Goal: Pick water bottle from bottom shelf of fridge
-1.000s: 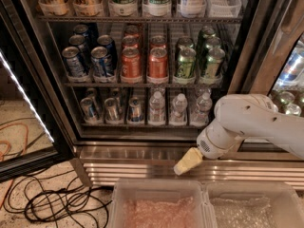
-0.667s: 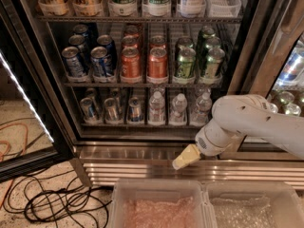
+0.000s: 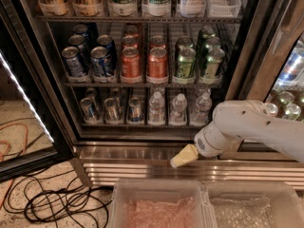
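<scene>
Your cream-tipped gripper (image 3: 183,156) hangs before the steel base grille (image 3: 118,167), nearer than the small clear white-capped water bottle (image 3: 179,109); open or closed, you can't tell.

You're in a shop or canteen sort of place. Your gripper (image 3: 182,157) hangs low before the steel grille (image 3: 137,169) of a commercial glass-door fridge (image 3: 247,56). Above the gripper, cans (image 3: 157,63) stand ranked by colour on wire racks (image 3: 142,85). To its left, loose cables (image 3: 52,204) sprawl across a speckled floor (image 3: 28,184). Just below it sit clear plastic bins (image 3: 156,190).
</scene>
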{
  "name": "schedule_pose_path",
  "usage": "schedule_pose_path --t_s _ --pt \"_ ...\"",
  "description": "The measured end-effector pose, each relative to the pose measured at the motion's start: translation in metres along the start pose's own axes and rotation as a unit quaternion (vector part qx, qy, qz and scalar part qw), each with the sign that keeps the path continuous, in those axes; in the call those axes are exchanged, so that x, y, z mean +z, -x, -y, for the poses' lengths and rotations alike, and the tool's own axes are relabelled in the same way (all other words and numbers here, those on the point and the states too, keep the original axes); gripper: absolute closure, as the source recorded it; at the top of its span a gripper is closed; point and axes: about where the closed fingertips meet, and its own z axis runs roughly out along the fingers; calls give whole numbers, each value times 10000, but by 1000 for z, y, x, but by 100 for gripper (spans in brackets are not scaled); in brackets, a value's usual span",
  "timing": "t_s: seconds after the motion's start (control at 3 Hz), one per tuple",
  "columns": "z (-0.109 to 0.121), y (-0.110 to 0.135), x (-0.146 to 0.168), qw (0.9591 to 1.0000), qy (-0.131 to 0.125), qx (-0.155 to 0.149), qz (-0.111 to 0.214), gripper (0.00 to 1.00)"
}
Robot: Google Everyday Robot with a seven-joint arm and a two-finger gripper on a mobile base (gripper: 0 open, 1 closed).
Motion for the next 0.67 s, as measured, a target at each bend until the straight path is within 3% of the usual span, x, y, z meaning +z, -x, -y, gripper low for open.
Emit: schedule_pose_path --t_s 0.33,0.67 --pt "2 25 11 9980 -173 157 592 0" --pt "7 56 14 9915 -464 213 1199 0"
